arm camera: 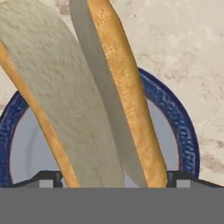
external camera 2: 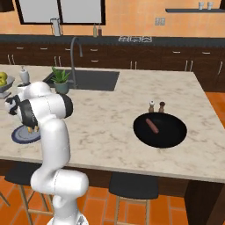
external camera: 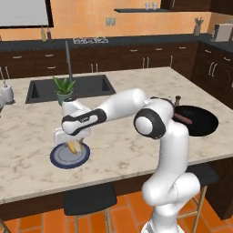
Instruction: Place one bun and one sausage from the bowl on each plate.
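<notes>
You are looking at a large marble-topped island table (external camera: 136, 150) in a kitchen, with a dark sink (external camera: 68, 88) set into its far side and a small potted plant (external camera: 63, 91) beside the sink. The white robot arm (external camera: 164, 150) rises at the near edge and reaches to its left, low over the table. On the other side, well apart from the arm's hand, sits the wide black bowl (external camera 2: 160, 130) with one reddish-brown sausage (external camera 2: 152, 125) lying in it. Two small shakers (external camera 2: 156, 107) stand just behind the bowl. Under the hand lies the grey-blue plate (arm camera: 173, 127) with a dark blue rim. The end effector (external camera: 75, 145) hangs just above this plate, its jaws spread wide on either side of a split orange-yellow bun (arm camera: 87, 100), which stands tilted between them over the plate.
</notes>
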Tool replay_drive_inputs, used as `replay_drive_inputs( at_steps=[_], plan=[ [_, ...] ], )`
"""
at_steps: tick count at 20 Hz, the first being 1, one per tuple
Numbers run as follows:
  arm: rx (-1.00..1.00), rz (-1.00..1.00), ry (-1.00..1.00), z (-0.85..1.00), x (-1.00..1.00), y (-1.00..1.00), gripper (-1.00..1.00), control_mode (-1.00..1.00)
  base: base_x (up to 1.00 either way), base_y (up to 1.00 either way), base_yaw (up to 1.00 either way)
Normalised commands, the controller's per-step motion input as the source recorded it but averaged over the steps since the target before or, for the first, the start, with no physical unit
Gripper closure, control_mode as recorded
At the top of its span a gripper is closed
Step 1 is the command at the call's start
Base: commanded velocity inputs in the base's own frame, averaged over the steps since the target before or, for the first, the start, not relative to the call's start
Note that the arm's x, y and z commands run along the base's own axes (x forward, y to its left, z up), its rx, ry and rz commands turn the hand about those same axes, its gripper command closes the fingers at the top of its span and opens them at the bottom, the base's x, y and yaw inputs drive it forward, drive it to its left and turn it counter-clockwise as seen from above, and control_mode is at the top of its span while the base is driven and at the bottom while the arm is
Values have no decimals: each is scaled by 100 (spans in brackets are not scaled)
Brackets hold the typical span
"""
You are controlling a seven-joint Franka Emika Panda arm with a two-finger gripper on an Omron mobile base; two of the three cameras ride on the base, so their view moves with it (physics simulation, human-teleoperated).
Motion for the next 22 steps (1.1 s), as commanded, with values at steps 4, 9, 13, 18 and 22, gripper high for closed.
replay_drive_inputs(
  at_steps=[4,9,13,18,22],
  plan=[
    [0,0,1,3,-70,-24,-100,-100,0,0,0],
    [5,0,-8,40,-48,-42,-100,-100,0,0,0],
    [15,-4,-20,66,-48,-90,-100,-100,0,0,0],
    [12,-1,-29,55,-84,-100,-100,-100,0,0,0],
    [6,-1,-28,61,-86,-100,-100,-100,0,0,0]
  ],
)
